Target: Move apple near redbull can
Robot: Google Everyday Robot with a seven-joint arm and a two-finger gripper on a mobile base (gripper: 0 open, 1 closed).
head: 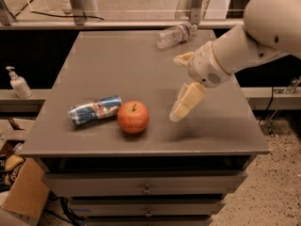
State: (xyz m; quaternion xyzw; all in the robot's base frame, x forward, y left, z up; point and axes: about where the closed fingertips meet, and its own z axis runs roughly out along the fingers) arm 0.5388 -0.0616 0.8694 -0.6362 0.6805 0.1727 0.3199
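Nearest, below the front edge of the grey table [117, 65]: shallow drawers [146, 182] with small knobs. Off the front left corner, down on the floor: a cardboard box [21, 199].

On the top, close to the front edge and left of its middle: the apple [133, 117]. Round, red-orange, a little paler and yellowish around the dip at its crown, with a short dark stem poking up and leaning slightly right. Sitting upright on the surface, a soft shadow under it.

Right against its left side, a touch farther from the front edge: the redbull can [95, 110]. Lying on its side, blue and silver with a red mark, long axis running roughly along the front edge, right end angled slightly toward the back. That end meeting or all but meeting the apple; cannot tell which.

Right of the apple and apart from it, over the right half of the top: the gripper [176, 88]. Cream-coloured fingers [188, 100] spread wide, clamped on nothing, one pointing down toward the front edge, the other nearer the back. Behind it, a white arm [244, 41] reaching in from past the right edge.

Farther on, near the back edge, right of its middle: a clear plastic bottle [176, 33] lying on its side. Off the left edge, on a lower ledge: a white pump bottle [18, 83].
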